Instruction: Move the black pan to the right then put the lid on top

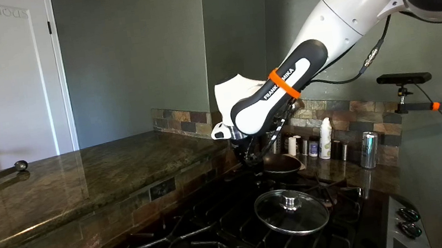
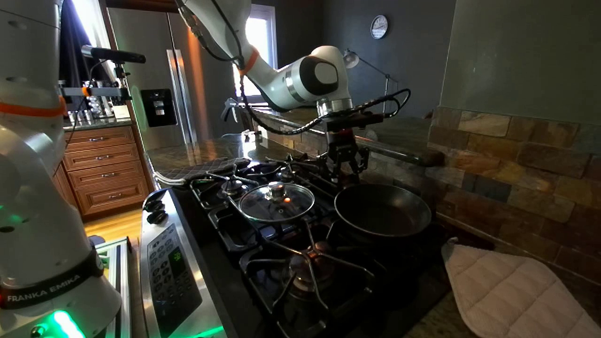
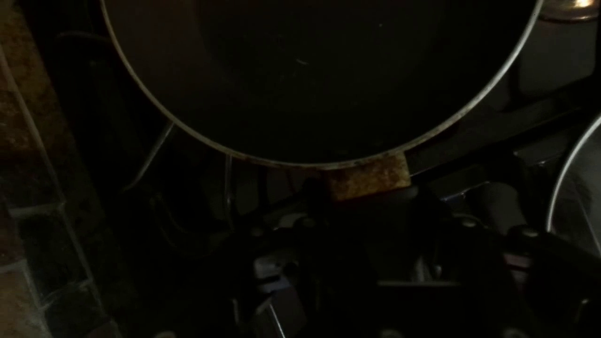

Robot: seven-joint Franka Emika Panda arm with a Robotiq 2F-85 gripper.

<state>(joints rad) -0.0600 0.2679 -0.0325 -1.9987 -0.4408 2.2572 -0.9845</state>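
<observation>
The black pan [image 2: 382, 211] sits on the stove's back side near the tiled wall; its dark inside also shows in an exterior view [image 1: 281, 163] and fills the top of the wrist view [image 3: 324, 84]. Its handle has a rusty brown base [image 3: 371, 177]. My gripper [image 2: 350, 171] is low at the handle, with one finger on each side of it. It is too dark in the wrist view to tell whether the fingers press on the handle. The glass lid [image 1: 292, 212] lies knob up on the grates beside the pan; it also shows in an exterior view [image 2: 277, 203].
Black grates [image 2: 312, 256] cover the stove. A tiled ledge [image 1: 178, 185] runs behind the pan and gripper. A pale quilted pot holder [image 2: 512, 291] lies near the pan. Bottles and shakers [image 1: 325, 139] stand on the counter. A dark mat [image 2: 202, 171] lies past the burners.
</observation>
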